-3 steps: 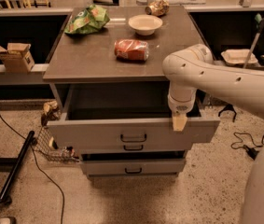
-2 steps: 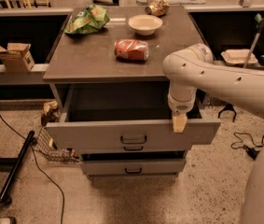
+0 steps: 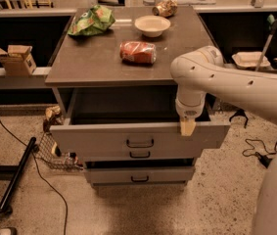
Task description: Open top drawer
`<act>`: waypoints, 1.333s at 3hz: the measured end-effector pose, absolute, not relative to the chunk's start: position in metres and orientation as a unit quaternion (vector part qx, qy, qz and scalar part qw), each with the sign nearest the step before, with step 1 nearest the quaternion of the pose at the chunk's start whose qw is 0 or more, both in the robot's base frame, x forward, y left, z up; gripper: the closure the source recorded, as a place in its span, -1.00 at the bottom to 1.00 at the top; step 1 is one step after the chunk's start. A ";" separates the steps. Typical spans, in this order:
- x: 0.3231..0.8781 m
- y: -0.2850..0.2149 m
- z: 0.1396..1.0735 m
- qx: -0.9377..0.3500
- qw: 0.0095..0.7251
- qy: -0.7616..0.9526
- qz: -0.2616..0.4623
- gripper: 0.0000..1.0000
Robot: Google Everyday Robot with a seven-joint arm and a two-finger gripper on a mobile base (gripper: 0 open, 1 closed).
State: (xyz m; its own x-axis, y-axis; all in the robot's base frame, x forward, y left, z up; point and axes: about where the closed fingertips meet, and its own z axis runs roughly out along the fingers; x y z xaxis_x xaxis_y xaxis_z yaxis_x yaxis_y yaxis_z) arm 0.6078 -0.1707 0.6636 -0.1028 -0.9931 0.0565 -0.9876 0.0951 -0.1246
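The top drawer (image 3: 99, 137) is a wide grey drawer with a small black loop handle (image 3: 139, 143) at its centre. It stands pulled out from the cabinet, and its inside looks dark and empty. Two narrower grey drawers (image 3: 138, 176) with the same handles sit below it. My gripper (image 3: 187, 126) hangs from the white arm over the right part of the drawer's front edge, to the right of the handle. A tan fingertip (image 3: 187, 127) shows against the drawer front.
The cabinet top (image 3: 89, 58) holds a green bag (image 3: 91, 20), a white bowl (image 3: 152, 25), a red can (image 3: 137, 52) on its side and a crumpled item (image 3: 165, 8). A wire basket (image 3: 50, 151), cables and a black pole (image 3: 15, 175) lie on the floor at left. A cardboard box (image 3: 14, 58) sits on the left shelf.
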 end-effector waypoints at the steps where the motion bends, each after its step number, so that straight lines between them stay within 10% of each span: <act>1: 0.608 -0.171 0.664 -0.669 0.021 0.740 -0.065 -0.85; 4: 0.581 -0.159 0.654 -0.709 0.025 0.705 0.013 -1.00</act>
State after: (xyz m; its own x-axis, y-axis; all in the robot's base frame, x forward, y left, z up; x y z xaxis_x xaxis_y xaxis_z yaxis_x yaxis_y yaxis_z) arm 0.5809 -0.1589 0.6538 0.0063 -0.9985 -0.0542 -0.9998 -0.0054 -0.0166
